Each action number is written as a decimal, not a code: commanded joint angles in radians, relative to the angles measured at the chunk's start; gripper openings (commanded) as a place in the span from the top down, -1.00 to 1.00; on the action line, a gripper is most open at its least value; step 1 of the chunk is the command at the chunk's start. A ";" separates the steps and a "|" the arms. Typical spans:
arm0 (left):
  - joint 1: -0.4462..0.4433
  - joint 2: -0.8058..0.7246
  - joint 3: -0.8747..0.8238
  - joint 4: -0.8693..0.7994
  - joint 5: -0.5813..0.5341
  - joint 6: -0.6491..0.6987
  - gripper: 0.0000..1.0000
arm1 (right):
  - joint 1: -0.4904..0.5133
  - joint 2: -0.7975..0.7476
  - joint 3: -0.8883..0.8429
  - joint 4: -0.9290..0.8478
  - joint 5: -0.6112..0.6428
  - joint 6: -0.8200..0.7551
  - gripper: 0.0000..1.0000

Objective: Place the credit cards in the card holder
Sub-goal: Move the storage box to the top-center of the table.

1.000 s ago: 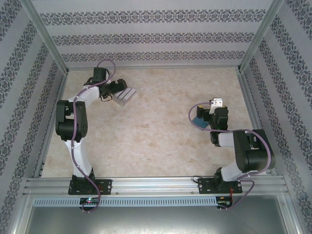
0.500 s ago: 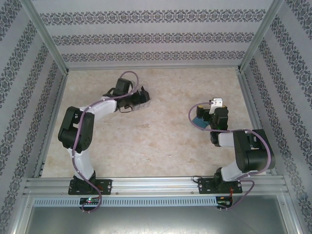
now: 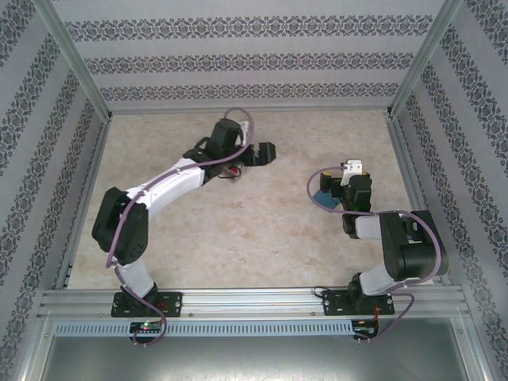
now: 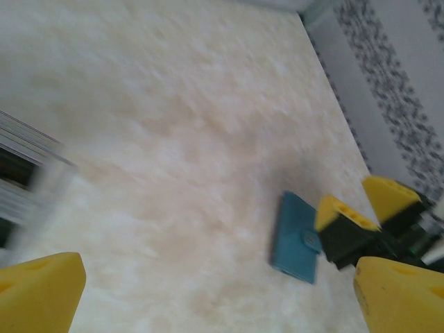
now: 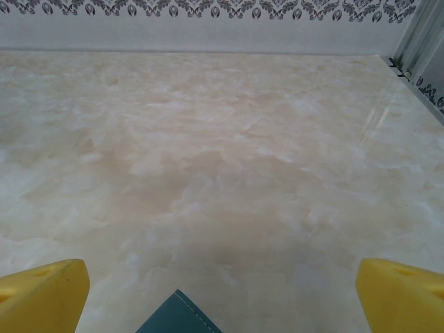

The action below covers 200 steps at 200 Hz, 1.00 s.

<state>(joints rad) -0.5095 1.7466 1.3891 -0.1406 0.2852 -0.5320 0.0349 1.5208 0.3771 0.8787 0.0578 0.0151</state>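
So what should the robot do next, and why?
Probably the right gripper should dip down and pinch the edge of the card holder. Its jaws are wide open right by the holder, which looks folded shut and flat on the table, so it likely needs opening before anything goes in.

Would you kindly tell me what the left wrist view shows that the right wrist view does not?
Left wrist, not right wrist: the whole teal card holder lying flat, the right gripper open beside it, a blurred pale grey object at the left edge. Right wrist, not left wrist: the back wall behind the table, a metal frame post. Both: the marbled table, yellow fingertips in the bottom corners, and the card holder, just its corner from the right wrist.
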 commanded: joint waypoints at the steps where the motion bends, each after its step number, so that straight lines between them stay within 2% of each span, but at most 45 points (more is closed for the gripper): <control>1: 0.120 -0.007 -0.008 -0.076 -0.045 0.132 -0.99 | 0.000 -0.016 0.008 0.008 -0.020 -0.007 -0.97; 17: 0.198 0.032 -0.029 0.017 0.076 0.132 -0.99 | -0.001 -0.017 0.007 0.009 -0.020 -0.009 -0.96; 39: 0.261 0.103 -0.020 0.077 0.109 0.146 -0.99 | 0.000 -0.019 0.002 0.017 -0.044 -0.020 -0.96; 55: 0.274 0.172 0.042 0.042 0.113 0.202 -0.99 | 0.002 -0.019 0.002 0.017 -0.044 -0.021 -0.97; 79: 0.273 0.281 0.121 0.010 0.112 0.242 -0.99 | 0.002 -0.019 0.002 0.016 -0.044 -0.019 -0.97; 109: 0.274 0.336 0.091 0.072 0.117 0.205 -0.99 | 0.002 -0.017 0.005 0.013 -0.042 -0.017 -0.96; 141: 0.264 0.317 -0.021 0.254 0.231 0.090 -0.99 | 0.000 -0.017 0.008 0.009 -0.037 -0.014 -0.96; 166: 0.215 0.256 -0.112 0.346 0.210 0.074 -0.99 | 0.001 -0.017 0.008 0.009 -0.037 -0.014 -0.96; 185: 0.181 0.252 -0.106 0.331 0.215 0.088 -0.99 | 0.000 -0.017 0.008 0.009 -0.037 -0.014 -0.96; 200: 0.160 0.250 -0.117 0.360 0.227 0.039 -0.99 | 0.000 -0.016 0.008 0.009 -0.036 -0.014 -0.96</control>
<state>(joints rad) -0.2977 2.0357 1.2854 0.1215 0.4603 -0.4328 0.0349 1.5208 0.3771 0.8791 0.0349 0.0025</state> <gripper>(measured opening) 0.996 0.983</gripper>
